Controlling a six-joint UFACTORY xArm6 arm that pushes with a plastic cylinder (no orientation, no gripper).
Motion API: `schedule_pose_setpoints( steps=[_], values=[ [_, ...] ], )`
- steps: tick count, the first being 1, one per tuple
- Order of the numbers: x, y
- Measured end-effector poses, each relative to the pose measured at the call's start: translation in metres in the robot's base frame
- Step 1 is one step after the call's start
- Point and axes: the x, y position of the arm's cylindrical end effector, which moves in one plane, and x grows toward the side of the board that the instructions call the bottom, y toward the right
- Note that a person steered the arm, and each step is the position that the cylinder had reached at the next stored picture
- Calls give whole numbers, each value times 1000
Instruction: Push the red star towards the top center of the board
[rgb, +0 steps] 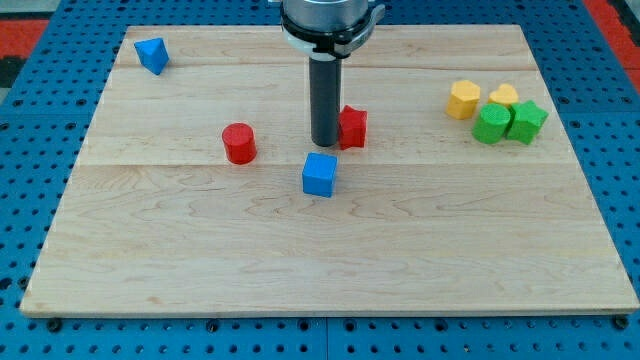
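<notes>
The red star (353, 127) lies a little above the board's middle, partly hidden on its left by my rod. My tip (326, 143) rests on the board right against the star's left side. A red cylinder (239, 143) stands to the view's left of the tip. A blue cube (320, 175) sits just below the tip.
A blue block (152, 54) lies near the board's top left corner. At the view's right a cluster holds two yellow blocks (464, 99) (503, 95) and two green blocks (492, 123) (527, 121). The wooden board (330, 250) sits on a blue pegboard.
</notes>
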Motion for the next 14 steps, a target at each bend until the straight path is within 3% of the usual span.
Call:
schedule_pose_setpoints(
  steps=[1, 2, 3, 5, 6, 7, 8, 11, 12, 14],
  values=[
    [12, 20],
    [-7, 56],
    [-51, 61],
    [-36, 71],
    [-72, 64],
    [-111, 9],
    [-112, -5],
    [-77, 72],
    [-101, 97],
    [-133, 10]
  ],
)
